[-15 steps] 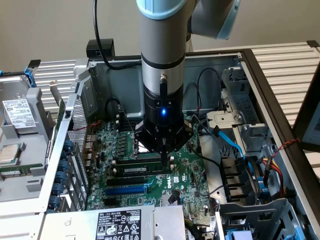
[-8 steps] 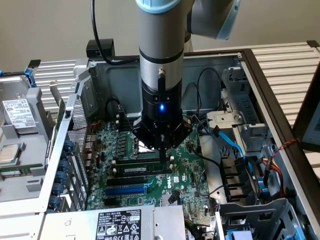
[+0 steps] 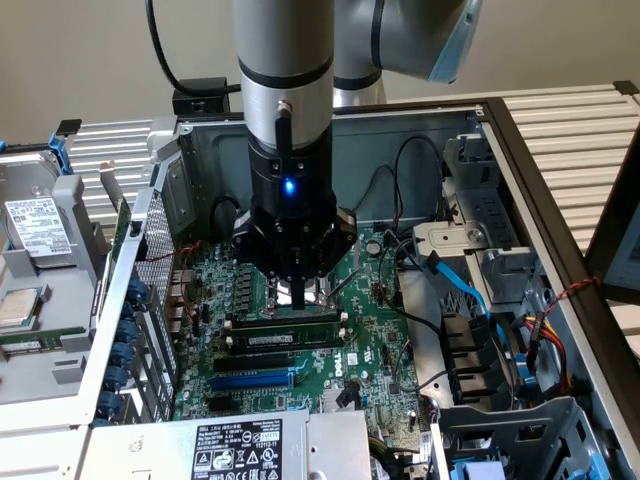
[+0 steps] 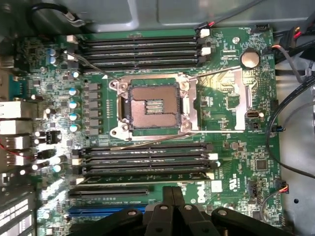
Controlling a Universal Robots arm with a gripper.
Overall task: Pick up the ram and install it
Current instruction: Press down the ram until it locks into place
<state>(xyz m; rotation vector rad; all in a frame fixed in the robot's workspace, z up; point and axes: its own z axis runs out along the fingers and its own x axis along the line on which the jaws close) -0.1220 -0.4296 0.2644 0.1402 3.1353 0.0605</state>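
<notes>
Fingers (image 4: 170, 196) of the gripper (image 3: 300, 296) are pressed together, and nothing is seen pinched between them. In the exterior view they are held upright over the motherboard (image 3: 375, 330), close above the bank of long black slots (image 3: 285, 325) in front of the processor socket (image 4: 150, 105). The ram (image 3: 285, 340) is seen just below the fingertips as a narrow green stick with a small white label, lying along that bank and parallel to the slots; whether it is fully seated, or touched by the fingertips, cannot be told. A blue slot (image 3: 255, 380) runs beside the black ones on the side away from the socket. A second bank of black slots (image 4: 140, 49) is found on the far side of the socket, with a round coin battery (image 4: 249, 59) near one end. Everything is enclosed by the open computer case (image 3: 520, 170), where a blue cable (image 3: 460, 285) is draped toward the exterior view's right.
</notes>
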